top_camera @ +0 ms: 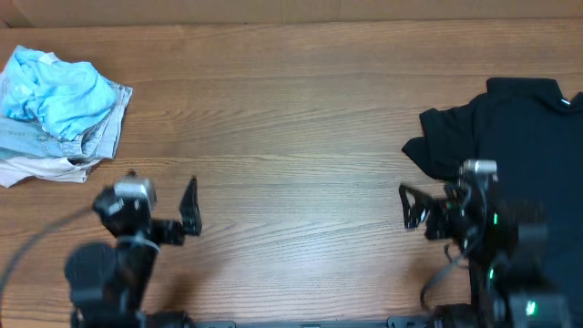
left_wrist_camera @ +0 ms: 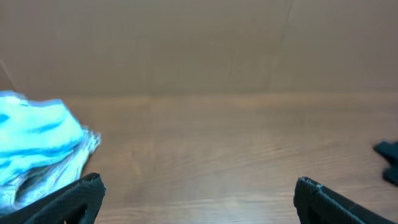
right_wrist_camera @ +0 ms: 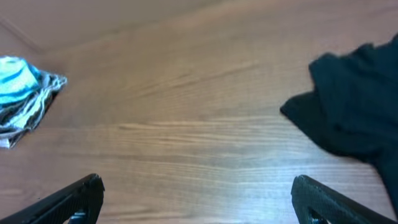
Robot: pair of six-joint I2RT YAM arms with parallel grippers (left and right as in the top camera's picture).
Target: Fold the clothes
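Okay, both arms are raised above the table at my near edge, neither holding anything. Left gripper [left_wrist_camera: 198, 202]: jaws spread wide, only wood showing between them. Right gripper [right_wrist_camera: 198, 198]: same, jaws wide apart, wood between.

A black T-shirt [top_camera: 515, 118] lies crumpled at the right end of the table, with one sleeve sticking out toward the middle. Overhead, part of it runs off the right edge of the frame. The right arm is just beside it and overlaps the shirt's near edge in the overhead view; they don't touch. In the right wrist view the cloth sits ahead and to the right, apart from the fingers.

At the far-left corner is a bunched pile of light blue and denim clothes [top_camera: 55, 105] with some white at its near edge. The left gripper is near it, not touching.
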